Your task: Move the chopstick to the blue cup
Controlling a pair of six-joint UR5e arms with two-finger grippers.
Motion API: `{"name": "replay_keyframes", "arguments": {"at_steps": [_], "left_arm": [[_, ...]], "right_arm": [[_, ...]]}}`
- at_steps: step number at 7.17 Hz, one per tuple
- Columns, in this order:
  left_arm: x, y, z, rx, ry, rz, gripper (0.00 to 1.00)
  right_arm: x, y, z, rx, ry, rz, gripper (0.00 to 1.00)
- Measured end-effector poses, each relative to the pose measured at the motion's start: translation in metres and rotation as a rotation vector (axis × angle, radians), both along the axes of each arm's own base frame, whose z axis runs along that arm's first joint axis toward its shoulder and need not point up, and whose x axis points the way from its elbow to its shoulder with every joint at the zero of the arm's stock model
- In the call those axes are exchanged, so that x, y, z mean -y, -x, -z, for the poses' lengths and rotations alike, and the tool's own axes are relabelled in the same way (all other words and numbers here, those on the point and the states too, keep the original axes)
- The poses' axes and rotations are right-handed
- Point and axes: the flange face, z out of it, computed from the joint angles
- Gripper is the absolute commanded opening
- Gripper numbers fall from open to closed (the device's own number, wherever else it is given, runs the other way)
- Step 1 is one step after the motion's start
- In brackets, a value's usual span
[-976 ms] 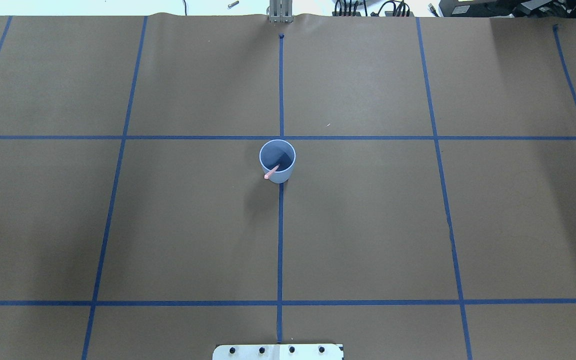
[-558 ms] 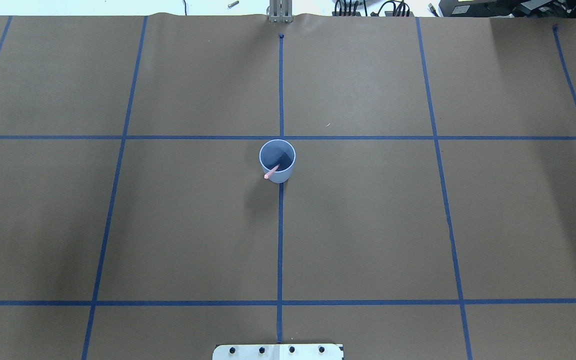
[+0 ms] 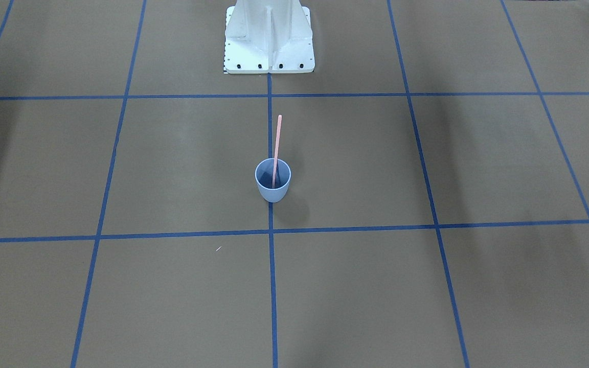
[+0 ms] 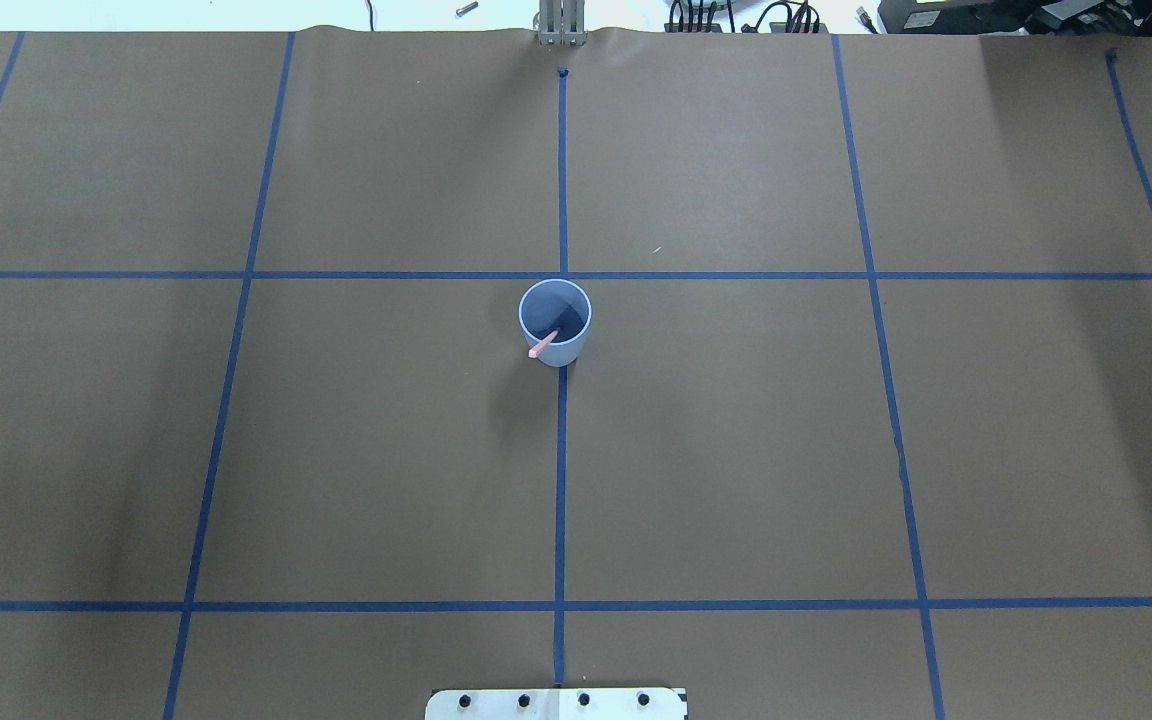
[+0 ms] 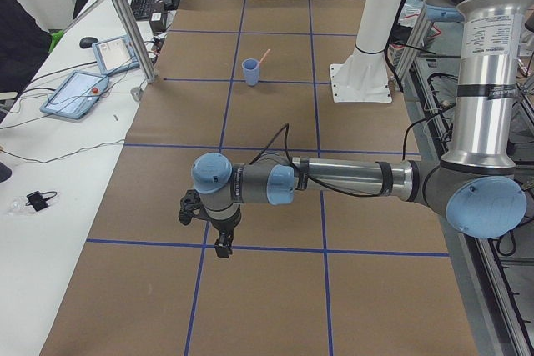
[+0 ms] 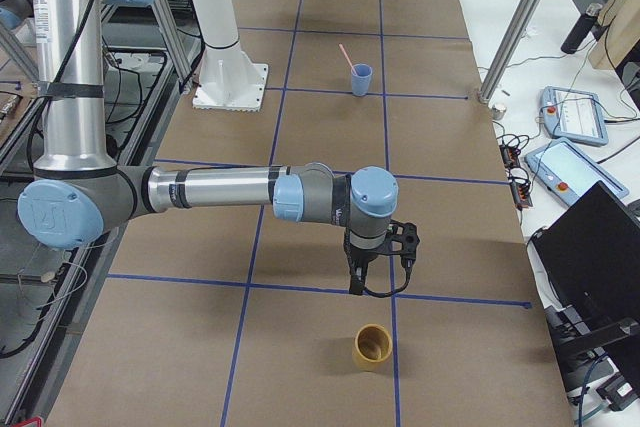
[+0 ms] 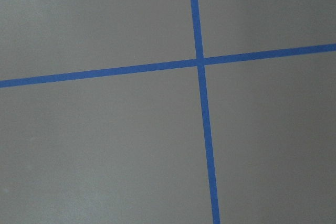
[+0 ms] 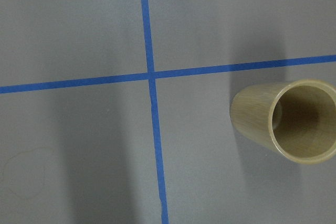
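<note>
The blue cup [image 4: 567, 351] stands upright near the table's middle on the blue centre line, also in the front view [image 3: 273, 192]. The pink chopstick [image 3: 277, 139] stands in it, leaning on the rim towards the robot's base, its top end [image 4: 538, 348] past the rim. My left gripper [image 5: 222, 248] hangs over the table's left end, far from the cup. My right gripper [image 6: 354, 287] hangs over the right end. Both show only in side views, so I cannot tell whether they are open or shut. Neither wrist view shows fingers.
A tan wooden cup [image 6: 373, 345] stands upright just past my right gripper, also in the right wrist view [image 8: 296, 124]. The white robot base [image 3: 269, 41] sits at the near edge. Tablets [image 5: 75, 92] and cables lie on the side table.
</note>
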Motion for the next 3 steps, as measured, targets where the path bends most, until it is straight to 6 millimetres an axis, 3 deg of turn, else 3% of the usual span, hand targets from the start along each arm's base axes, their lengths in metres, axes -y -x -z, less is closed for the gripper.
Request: {"name": "replay_keyframes", "arguments": {"at_steps": [3], "left_arm": [[0.0037,-0.0007,0.0031,0.000,-0.007,-0.001,0.98]], "right_arm": [[-0.0008,-0.0005,-0.0005,0.001,0.001,-0.001,1.00]]}}
